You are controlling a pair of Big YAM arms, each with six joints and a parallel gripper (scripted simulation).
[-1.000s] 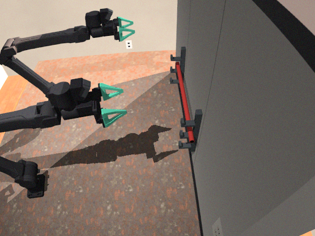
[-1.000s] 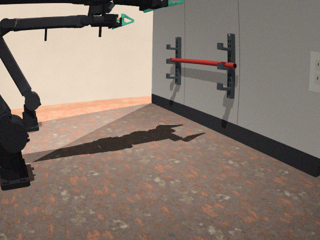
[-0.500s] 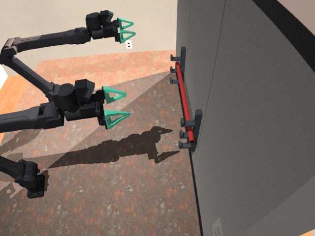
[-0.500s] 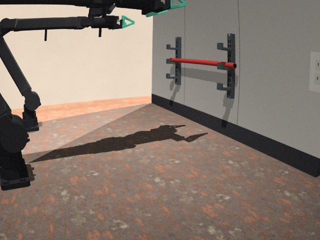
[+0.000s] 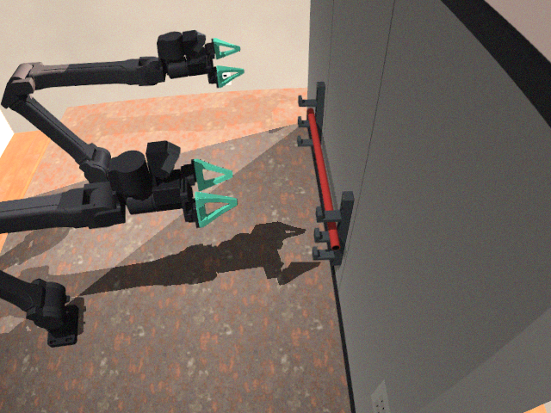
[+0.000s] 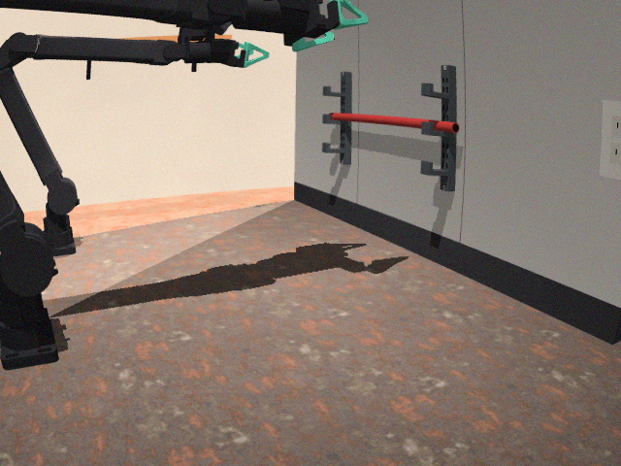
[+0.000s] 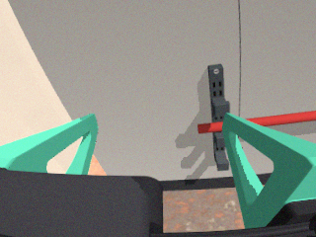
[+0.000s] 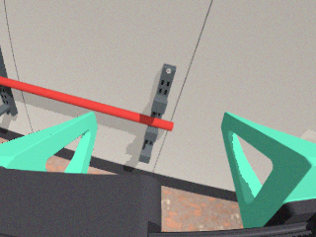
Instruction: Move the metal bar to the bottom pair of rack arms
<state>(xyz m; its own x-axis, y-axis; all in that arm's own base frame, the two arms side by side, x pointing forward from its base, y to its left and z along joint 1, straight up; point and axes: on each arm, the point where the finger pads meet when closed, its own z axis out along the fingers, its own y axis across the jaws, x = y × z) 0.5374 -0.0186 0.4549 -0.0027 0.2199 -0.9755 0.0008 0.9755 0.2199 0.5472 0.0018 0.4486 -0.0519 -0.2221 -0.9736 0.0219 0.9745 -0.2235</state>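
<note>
A red metal bar [image 5: 322, 177] lies on the middle pair of arms of the dark wall rack, across the far upright [image 5: 318, 100] and the near upright [image 5: 344, 222]. In the exterior view the bar [image 6: 393, 120] is level, with empty arms above and below it. My left gripper [image 5: 225, 59] is open and empty, high up and well back from the far upright. My right gripper [image 5: 213, 191] is open and empty, well back from the near upright. The left wrist view shows the bar's left end [image 7: 264, 120]; the right wrist view shows its right end [image 8: 79, 102].
The grey wall [image 5: 423, 200] carries the rack and has a dark baseboard [image 6: 451, 260]. A wall socket [image 6: 611, 140] sits right of the rack. The arms cast a long shadow [image 6: 241, 276] on the mottled floor.
</note>
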